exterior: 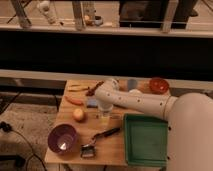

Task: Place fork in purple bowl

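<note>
The purple bowl (62, 138) stands at the front left corner of the wooden table (112, 152), with a glossy inside. My gripper (104, 117) points straight down at the middle of the table, right of the bowl and further back. A thin silvery sliver that looks like the fork (115, 117) lies on the table just right of the gripper tip; most of it is hard to make out. My white arm (140, 102) reaches in from the right.
A black-handled tool with a boxy metal head (97, 140) lies between the bowl and the green tray (146, 140). An orange fruit (78, 114), a carrot-like piece (74, 100), a blue block (92, 102), a red-orange bowl (159, 85) and a blue cup (131, 84) lie further back.
</note>
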`<state>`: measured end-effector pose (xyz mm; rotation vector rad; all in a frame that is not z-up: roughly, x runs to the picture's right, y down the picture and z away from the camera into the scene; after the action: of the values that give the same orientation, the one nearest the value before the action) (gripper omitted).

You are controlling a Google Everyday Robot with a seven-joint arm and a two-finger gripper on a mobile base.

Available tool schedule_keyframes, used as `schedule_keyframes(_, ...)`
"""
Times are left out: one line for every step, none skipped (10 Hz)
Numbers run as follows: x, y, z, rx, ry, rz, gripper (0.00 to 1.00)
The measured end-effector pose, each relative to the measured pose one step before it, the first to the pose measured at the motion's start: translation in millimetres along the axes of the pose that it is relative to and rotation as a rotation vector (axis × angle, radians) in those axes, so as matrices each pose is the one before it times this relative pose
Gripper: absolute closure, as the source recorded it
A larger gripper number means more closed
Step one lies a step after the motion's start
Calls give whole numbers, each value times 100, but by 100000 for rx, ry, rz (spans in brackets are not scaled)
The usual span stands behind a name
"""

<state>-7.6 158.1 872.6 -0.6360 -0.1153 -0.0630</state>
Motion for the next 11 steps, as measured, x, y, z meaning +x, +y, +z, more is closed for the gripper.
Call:
schedule_keyframes(129,41,164,-238,78,187,20)
schedule_keyframes(107,52,191,-347,-22,-12,20)
schedule_keyframes(220,-44,297,-548,-108,67,20)
schedule_keyframes(79,-80,143,-399,65,-37,20)
schedule_keyframes(115,-43,151,-890,250,162,20)
schedule_keyframes(185,-37,182,-1719,324,652,20)
schedule_keyframes(103,-7,133,-1301,208,477,20)
schedule_keyframes(0,3,91,-892,61,330,20)
schedule_keyframes(8,9,2,-415,112,214,20)
schedule_keyframes(18,81,-4,-285,-62,164,20)
schedule_keyframes(1,62,9,-156,-25,51,20)
